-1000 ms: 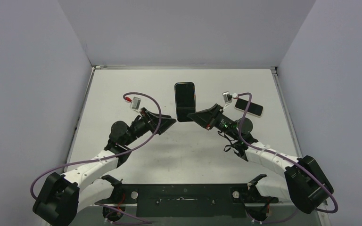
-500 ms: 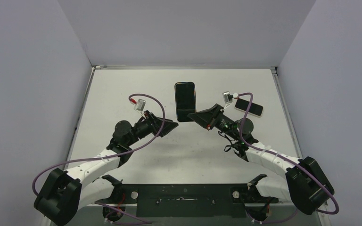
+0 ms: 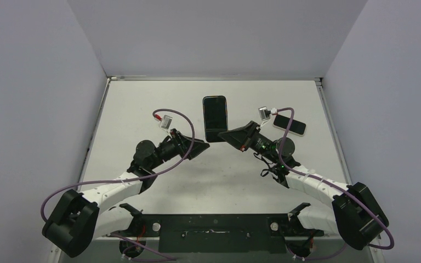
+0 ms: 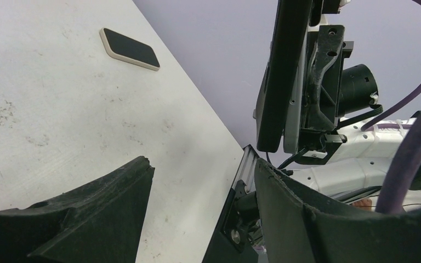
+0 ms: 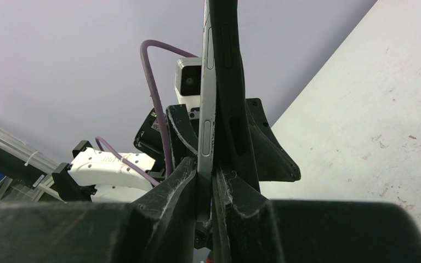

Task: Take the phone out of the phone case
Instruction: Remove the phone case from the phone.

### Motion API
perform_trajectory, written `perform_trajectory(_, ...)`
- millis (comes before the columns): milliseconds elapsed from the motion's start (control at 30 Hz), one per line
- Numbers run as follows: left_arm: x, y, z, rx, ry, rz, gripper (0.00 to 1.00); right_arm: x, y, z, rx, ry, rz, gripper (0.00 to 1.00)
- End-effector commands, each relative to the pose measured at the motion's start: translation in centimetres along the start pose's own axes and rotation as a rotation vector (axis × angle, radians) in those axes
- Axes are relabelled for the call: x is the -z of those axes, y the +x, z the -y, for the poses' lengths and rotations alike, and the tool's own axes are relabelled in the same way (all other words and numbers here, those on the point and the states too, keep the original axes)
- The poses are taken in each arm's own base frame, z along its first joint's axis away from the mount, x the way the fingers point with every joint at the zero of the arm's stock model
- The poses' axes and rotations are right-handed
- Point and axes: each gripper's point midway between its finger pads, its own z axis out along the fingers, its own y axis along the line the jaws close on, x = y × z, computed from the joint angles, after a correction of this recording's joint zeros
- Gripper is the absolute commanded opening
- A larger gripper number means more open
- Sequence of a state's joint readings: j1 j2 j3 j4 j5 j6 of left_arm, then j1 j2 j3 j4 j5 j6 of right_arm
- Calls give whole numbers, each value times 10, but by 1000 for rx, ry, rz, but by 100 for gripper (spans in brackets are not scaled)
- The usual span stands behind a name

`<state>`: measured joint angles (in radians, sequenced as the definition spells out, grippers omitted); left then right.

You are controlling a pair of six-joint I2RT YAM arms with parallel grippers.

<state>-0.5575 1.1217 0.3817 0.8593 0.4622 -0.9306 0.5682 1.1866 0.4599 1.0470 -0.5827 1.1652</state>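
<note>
Black phone case point(image 5: 229, 82): we clench it flat in right pincer point(image 5: 207, 178).
Left pincer point(image 4: 203, 167): open, moving in towards it; phone point(image 5: 206, 98) not yet out.

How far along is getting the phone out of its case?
Done: right gripper clamps the cased phone flat, off the table. In hand: open left gripper beside it, not touching. Left: the whole separation; the phone still sits against its case.

Phone point(image 3: 215, 118) over table point(image 3: 142, 104) centre; small slab point(image 3: 289, 124) to its R.
</note>
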Motion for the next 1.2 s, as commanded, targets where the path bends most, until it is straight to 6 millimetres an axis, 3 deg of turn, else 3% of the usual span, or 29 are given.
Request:
perform_trajectory(0, -8, -20, 31, -41, 117, 49, 65, -2, -22, -47, 84, -162, 70, 0)
perform_trajectory(400, -9, -22, 43, -54, 162, 57, 66, -2, -17, -46, 76, -169, 60, 0)
perform_trajectory(767, -14, -27, 31, -15, 104, 87, 63, -1, -10, -55, 71, -194, 38, 0)
perform_trajectory(967, -15, -36, 46, -32, 155, 103, 62, -3, -2, -51, 66, -187, 8, 0)
perform_trajectory(1167, -18, -43, 64, -55, 238, 114, 55, -7, 12, -50, 55, -199, -40, 0)
